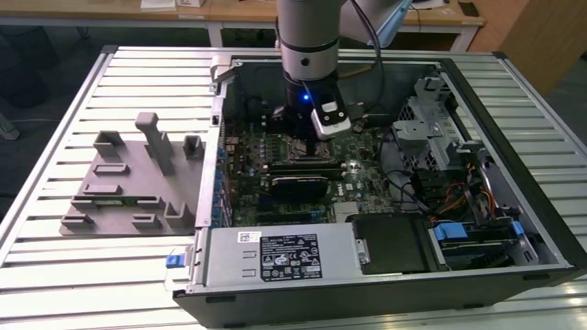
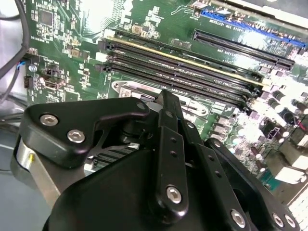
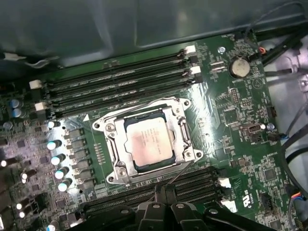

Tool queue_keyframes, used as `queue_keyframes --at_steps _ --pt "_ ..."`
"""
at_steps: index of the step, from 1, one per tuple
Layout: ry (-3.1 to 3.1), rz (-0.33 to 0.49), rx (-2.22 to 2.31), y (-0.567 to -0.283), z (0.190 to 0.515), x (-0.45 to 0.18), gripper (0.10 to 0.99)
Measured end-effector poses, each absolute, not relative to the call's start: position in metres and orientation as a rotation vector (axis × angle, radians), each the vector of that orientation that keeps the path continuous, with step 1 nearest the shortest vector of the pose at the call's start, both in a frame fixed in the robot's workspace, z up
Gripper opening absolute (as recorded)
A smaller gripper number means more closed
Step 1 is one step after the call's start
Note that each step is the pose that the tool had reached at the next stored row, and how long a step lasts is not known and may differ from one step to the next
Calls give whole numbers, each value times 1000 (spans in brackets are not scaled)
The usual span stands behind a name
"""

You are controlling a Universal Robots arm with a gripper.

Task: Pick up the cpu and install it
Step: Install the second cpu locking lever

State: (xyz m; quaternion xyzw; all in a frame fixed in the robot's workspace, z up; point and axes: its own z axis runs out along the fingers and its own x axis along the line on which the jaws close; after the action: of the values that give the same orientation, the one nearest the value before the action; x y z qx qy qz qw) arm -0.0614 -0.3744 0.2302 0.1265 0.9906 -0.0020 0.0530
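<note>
The cpu (image 3: 147, 142) lies flat in the metal-framed socket (image 3: 185, 134) on the green motherboard (image 3: 231, 125), its silvery top facing up and its edges square with the frame around it, so it looks already seated in place. In the first wrist view the gripper (image 3: 166, 211) shows as black metal parts at the edge of the picture, just short of the socket, with the chip lying straight ahead of it across the board. Its jaws are shut; nothing appears to be held between them. In the exterior view the gripper (image 1: 307, 134) hangs at the end of the upright arm (image 1: 309, 41) directly over the middle of the board, near the socket area. Rows of long black memory slots (image 3: 120, 86) run along both sides of the socket, parallel to two of the chip's edges. The board sits inside an open computer case (image 1: 513, 227) lying on its side on a ribbed metal table (image 1: 55, 137). On the exterior view's left, a grey plastic holder tray (image 1: 128, 185) rests on that table, right beside the case.
</note>
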Motion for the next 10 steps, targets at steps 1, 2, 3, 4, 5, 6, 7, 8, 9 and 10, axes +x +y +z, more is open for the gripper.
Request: queue_keyframes --at_steps 1,2,3,4,5,6,7,8,9,10 --pt "3012 -8 373 -374 230 -62 106" --pt "3014 -10 363 -374 230 -62 106" --pt "3014 -10 353 -374 230 -63 106" --pt "3015 -10 344 -375 230 -63 106" --pt "3016 -10 335 -375 230 -64 106" --pt "3017 -11 326 -375 230 -64 106" --pt "3018 -14 316 -375 230 -65 106" --pt "3019 -18 310 -375 230 -65 106" --pt "3019 -18 309 -375 230 -65 106" --pt "3019 -18 308 -375 230 -65 106"
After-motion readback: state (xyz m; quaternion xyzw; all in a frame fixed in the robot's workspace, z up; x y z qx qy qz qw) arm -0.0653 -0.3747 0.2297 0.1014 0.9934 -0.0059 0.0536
